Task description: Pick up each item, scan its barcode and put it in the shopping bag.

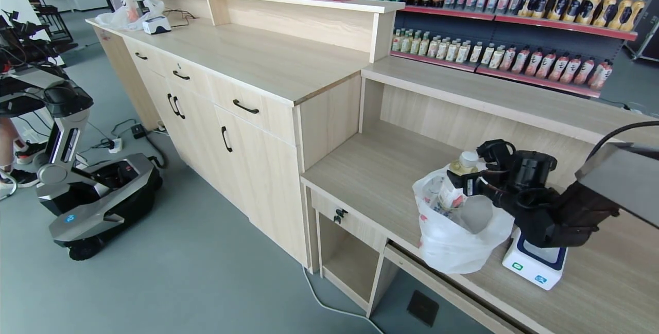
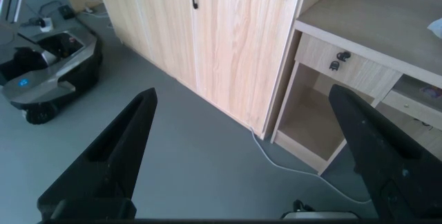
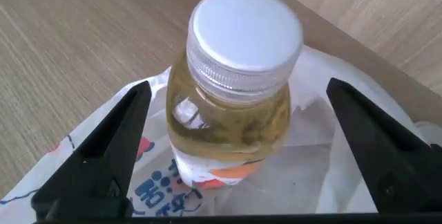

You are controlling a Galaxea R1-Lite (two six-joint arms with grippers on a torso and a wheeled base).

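Head view, checkout desk: a bottle of pale yellow drink stands upright in the mouth of the white shopping bag, its white cap above the bag's rim. The right gripper sits at the bottle w/ fingers spread wide, one each side of the neck. The right wrist view shows a gap on both sides, so nothing is gripped.

The bag sits at the front edge of the low counter. Bare wood lies to the bag's left & behind it, up to the back panel. A white-and-blue scanner stands just right of the bag, its top hidden by the arm.

The bottle's lower half is hidden inside the bag. Its label shows orange & white, and the bag carries blue & red print; neither is legible.

The left gripper, well left of the bag & lower, hangs over grey floor in front of the cabinet, fingers wide apart w/ nothing btwn them.
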